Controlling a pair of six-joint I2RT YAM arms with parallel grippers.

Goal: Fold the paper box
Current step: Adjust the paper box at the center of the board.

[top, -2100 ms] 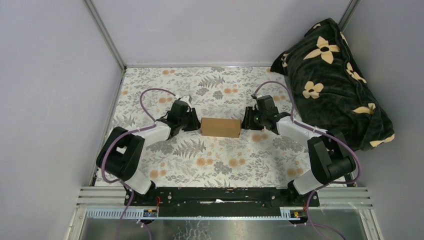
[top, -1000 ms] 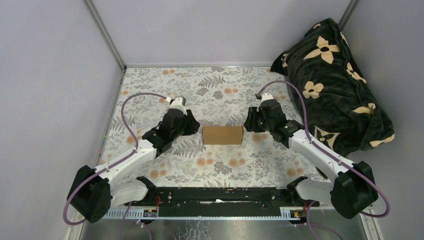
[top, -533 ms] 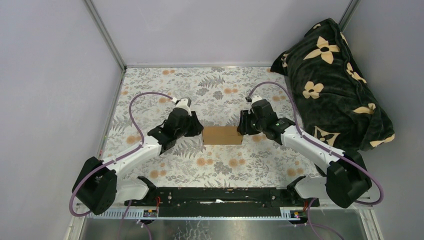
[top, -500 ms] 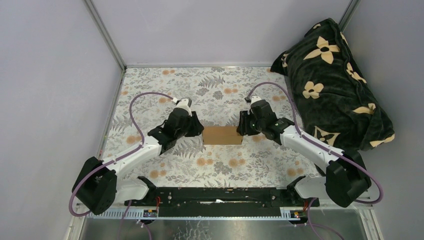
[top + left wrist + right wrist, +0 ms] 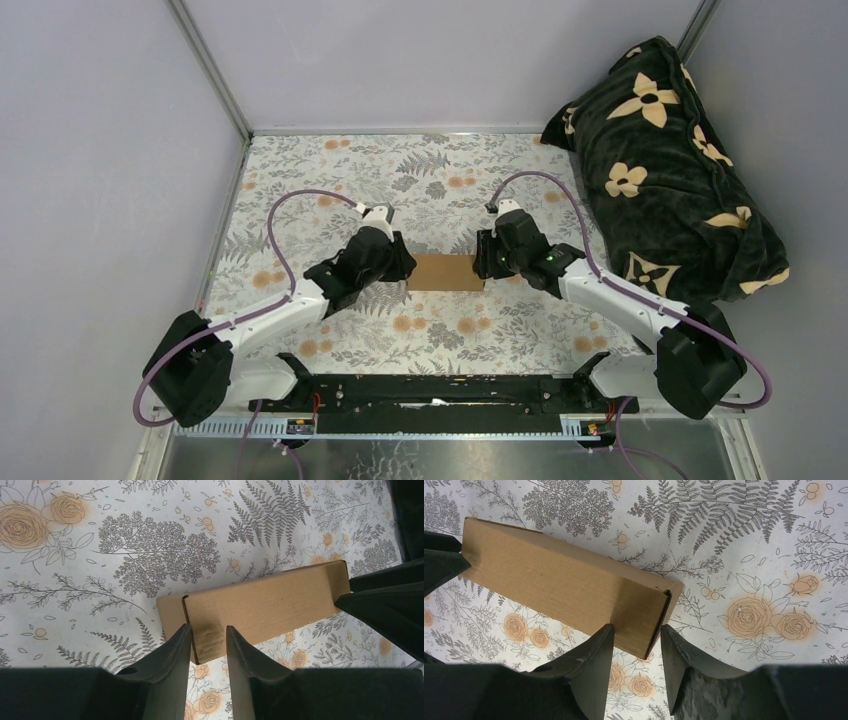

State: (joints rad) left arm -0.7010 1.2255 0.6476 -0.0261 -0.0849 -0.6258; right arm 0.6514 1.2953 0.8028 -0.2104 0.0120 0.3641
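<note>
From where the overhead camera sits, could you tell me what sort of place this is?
Most likely a robotics test cell: plain grey walls enclose the workspace, the left arm and right arm are bolted at its near edge, and a paper box lies on floral cloth.

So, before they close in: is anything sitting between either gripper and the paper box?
Nothing visible is. The left gripper has its tips over one end of the paper box, and the right gripper has its tips over the other end.
</note>
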